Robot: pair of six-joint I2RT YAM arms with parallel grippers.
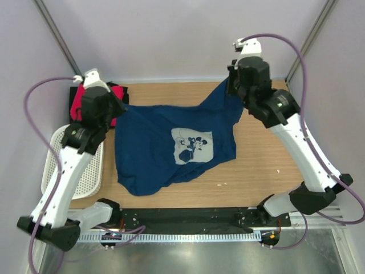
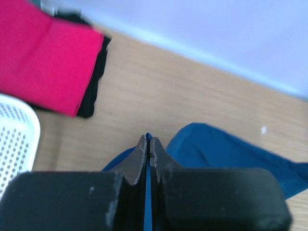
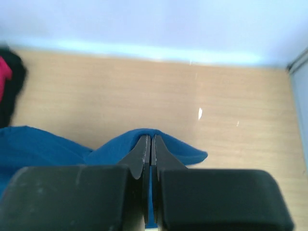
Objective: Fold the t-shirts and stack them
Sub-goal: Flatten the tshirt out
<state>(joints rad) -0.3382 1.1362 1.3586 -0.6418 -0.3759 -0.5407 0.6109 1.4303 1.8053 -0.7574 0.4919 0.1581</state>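
Top external: your left gripper (image 2: 149, 140) and right gripper (image 3: 150, 139) are each clamped on a corner of the navy tee (image 1: 148, 165); it stretches between them, its body spread nearward over the tabletop (image 1: 256, 171).

Your top view looks down from above and behind the arm bases (image 1: 105, 212), whole table (image 1: 256, 165) in frame. Both wrist views ride high over the wood, facing the far wall (image 2: 216, 29). All three share the navy t-shirt (image 2: 226, 149); pink-red t-shirt (image 2: 43, 57) shows at left in each.
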